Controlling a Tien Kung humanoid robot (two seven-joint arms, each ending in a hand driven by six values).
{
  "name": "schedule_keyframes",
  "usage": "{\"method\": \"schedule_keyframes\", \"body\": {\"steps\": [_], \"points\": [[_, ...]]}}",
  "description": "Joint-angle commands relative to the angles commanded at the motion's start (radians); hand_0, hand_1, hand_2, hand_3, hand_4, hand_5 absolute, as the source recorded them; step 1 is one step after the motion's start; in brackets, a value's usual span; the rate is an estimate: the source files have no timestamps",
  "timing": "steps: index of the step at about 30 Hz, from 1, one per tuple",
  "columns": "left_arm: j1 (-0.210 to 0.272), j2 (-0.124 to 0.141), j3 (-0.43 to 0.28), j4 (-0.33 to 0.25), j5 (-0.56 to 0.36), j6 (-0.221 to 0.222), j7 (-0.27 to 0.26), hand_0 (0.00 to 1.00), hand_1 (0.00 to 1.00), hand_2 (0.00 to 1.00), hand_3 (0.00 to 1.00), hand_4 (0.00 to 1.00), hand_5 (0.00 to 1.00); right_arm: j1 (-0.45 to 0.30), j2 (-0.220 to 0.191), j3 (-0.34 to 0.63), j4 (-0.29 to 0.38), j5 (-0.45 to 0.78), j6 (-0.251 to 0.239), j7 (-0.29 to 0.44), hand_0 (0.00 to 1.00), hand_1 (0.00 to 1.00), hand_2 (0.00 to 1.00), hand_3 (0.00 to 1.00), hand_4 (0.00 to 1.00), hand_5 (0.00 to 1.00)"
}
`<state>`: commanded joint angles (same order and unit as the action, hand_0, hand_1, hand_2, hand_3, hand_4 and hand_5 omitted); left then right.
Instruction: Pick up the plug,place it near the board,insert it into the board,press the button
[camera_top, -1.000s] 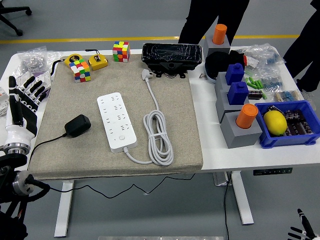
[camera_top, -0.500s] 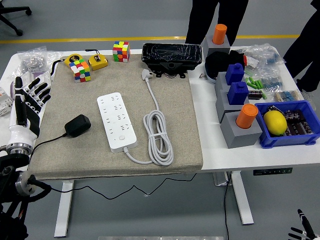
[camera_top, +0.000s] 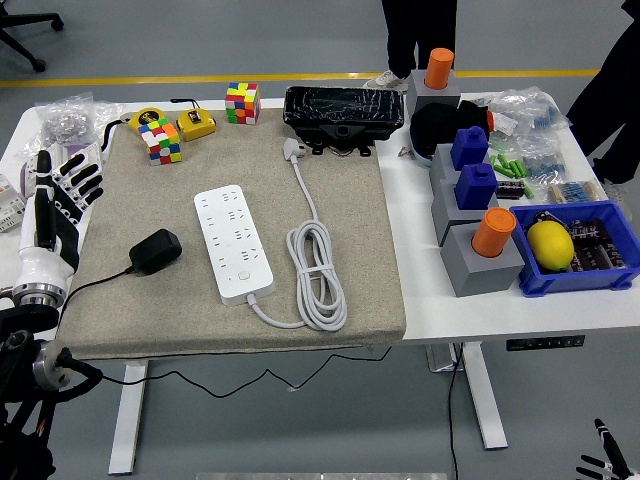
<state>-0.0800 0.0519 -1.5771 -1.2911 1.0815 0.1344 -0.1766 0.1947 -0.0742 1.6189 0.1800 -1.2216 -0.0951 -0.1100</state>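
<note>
The left hand (camera_top: 55, 205) is seen at the left edge of the grey mat (camera_top: 360, 280), fingers spread and nothing held. The black plug (camera_top: 155, 250) lies on the mat, just right of that hand and apart from it, its thin black cable trailing off toward the mat's left edge. The white board (camera_top: 233, 242) lies flat beside the plug, near the mat's middle, with its white cord (camera_top: 315, 275) coiled to its right. Only fingertips of the right hand (camera_top: 603, 458) are visible at the lower right corner, below the tabletop (camera_top: 430, 300); its state cannot be determined.
</note>
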Motion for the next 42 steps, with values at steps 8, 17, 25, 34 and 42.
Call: {"method": "schedule_keyframes", "body": {"steps": [8,17,25,34,42], "points": [[-0.001,0.0,0.001,-0.004,0.046,-0.008,0.018,0.76,0.754,0.733,0.755,0.998,0.879,0.0,0.0,0.0,0.0,0.0,0.0,0.0,0.68,0.591,0.614,0.639,0.998,0.998],[-0.001,-0.002,-0.001,-0.003,0.049,-0.009,0.02,0.76,0.752,0.735,0.754,0.998,0.87,-0.001,0.001,0.001,0.0,-0.001,0.0,0.001,0.682,0.591,0.613,0.639,0.998,0.998],[-0.002,-0.002,-0.002,-0.005,0.06,-0.008,0.025,0.754,0.747,0.73,0.752,0.998,0.812,-0.002,0.002,0.005,0.0,-0.001,0.0,0.003,0.681,0.594,0.613,0.639,0.998,0.998],[-0.001,-0.003,0.0,-0.008,0.07,-0.008,0.029,0.753,0.746,0.73,0.752,0.998,0.792,-0.004,0.002,0.008,0.0,-0.002,0.0,0.003,0.681,0.592,0.613,0.639,0.998,0.998],[-0.005,-0.001,0.002,-0.012,0.09,-0.01,0.036,0.754,0.746,0.73,0.751,0.998,0.751,-0.003,0.001,0.007,0.0,-0.001,0.0,0.003,0.681,0.594,0.613,0.639,0.998,0.998]]}}
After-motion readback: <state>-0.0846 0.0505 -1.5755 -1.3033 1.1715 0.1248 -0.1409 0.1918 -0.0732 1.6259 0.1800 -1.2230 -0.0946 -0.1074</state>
